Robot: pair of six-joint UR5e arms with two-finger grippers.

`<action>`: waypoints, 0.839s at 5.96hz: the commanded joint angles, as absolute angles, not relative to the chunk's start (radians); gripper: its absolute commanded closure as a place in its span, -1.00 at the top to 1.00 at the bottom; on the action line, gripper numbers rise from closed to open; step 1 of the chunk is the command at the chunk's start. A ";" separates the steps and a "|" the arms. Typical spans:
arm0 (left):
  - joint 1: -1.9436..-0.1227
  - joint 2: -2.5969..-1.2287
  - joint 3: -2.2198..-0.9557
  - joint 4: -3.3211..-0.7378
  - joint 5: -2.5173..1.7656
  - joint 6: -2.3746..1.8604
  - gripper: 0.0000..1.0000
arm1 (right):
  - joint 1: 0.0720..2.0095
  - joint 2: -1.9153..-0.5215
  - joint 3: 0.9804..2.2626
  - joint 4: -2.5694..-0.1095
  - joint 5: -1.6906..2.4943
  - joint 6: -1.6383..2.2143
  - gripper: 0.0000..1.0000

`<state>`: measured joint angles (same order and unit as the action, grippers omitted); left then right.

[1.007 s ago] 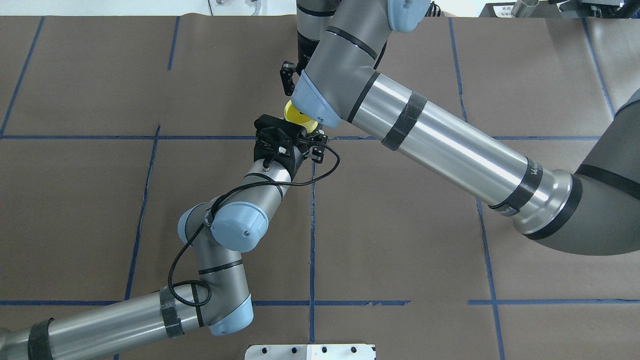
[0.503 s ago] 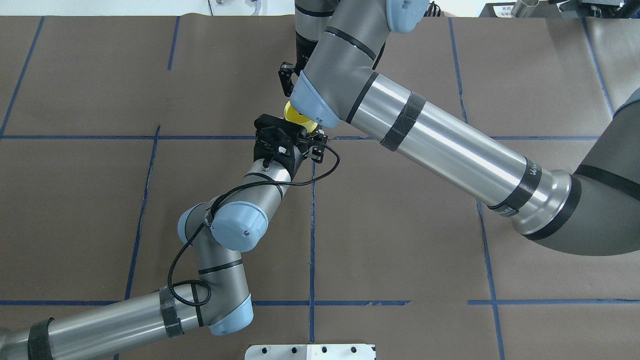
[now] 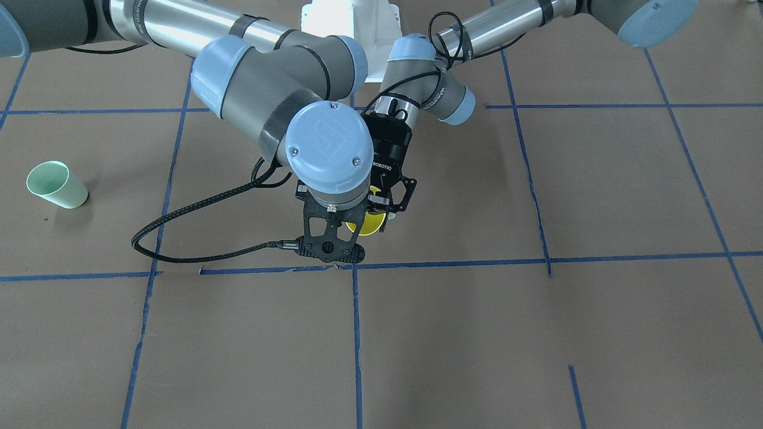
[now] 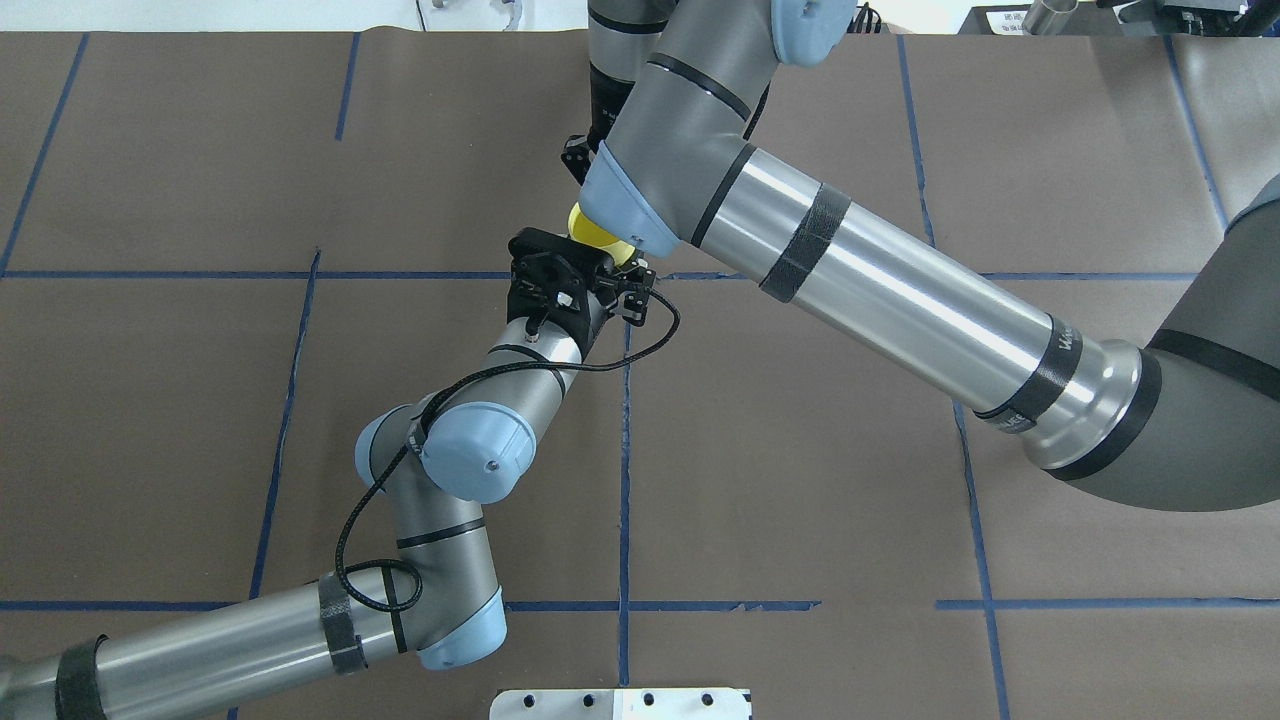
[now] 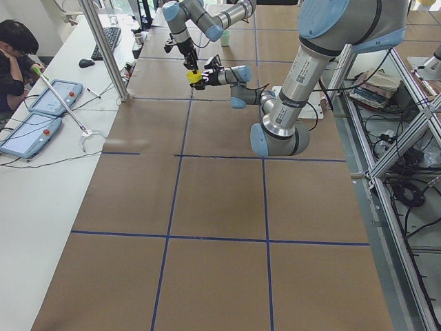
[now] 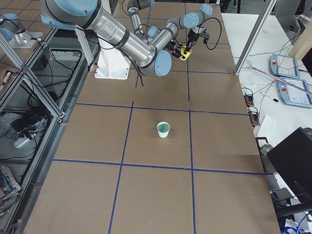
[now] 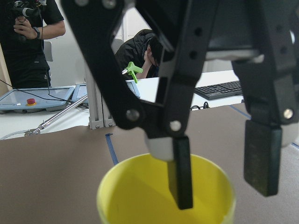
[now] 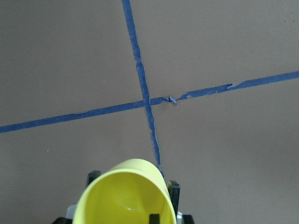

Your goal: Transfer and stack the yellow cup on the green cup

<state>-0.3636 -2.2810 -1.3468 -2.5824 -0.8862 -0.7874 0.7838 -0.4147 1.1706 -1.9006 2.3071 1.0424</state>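
Observation:
The yellow cup is held upright above the table's middle by my left gripper, which reaches in level and is shut on its sides; its fingers flank the cup. My right gripper comes down from above, open, with one finger inside the cup and the other outside the rim, neither touching the wall. In the overhead view my right forearm hides most of the cup. The green cup stands upright alone on my right side, also in the exterior right view.
Brown paper with a blue tape grid covers the table. The white base plate sits at the robot's edge. An operator with tablets and a metal post is at the far table side.
My right arm has hardly moved, and its forearm still covers about as much of the yellow rim in the overhead view. The left arm and the cup have stayed put.

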 commanded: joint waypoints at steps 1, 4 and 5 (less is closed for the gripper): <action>-0.364 -2.281 -1.353 -2.583 -0.891 -0.778 -0.25 | 0.787 -0.413 1.170 -1.901 2.312 1.045 -1.00; -0.364 -2.281 -1.359 -2.586 -0.894 -0.718 1.00 | 0.808 -0.399 1.175 -1.901 2.339 1.048 -1.00; -0.364 -2.280 -1.359 -2.586 -0.893 -0.716 1.00 | 0.834 -0.397 1.205 -1.901 2.362 1.049 -1.00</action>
<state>-0.3634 -2.2812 -1.3592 -2.5862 -0.8942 -0.7185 0.8117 -0.4009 1.1833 -1.9005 2.3401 1.0478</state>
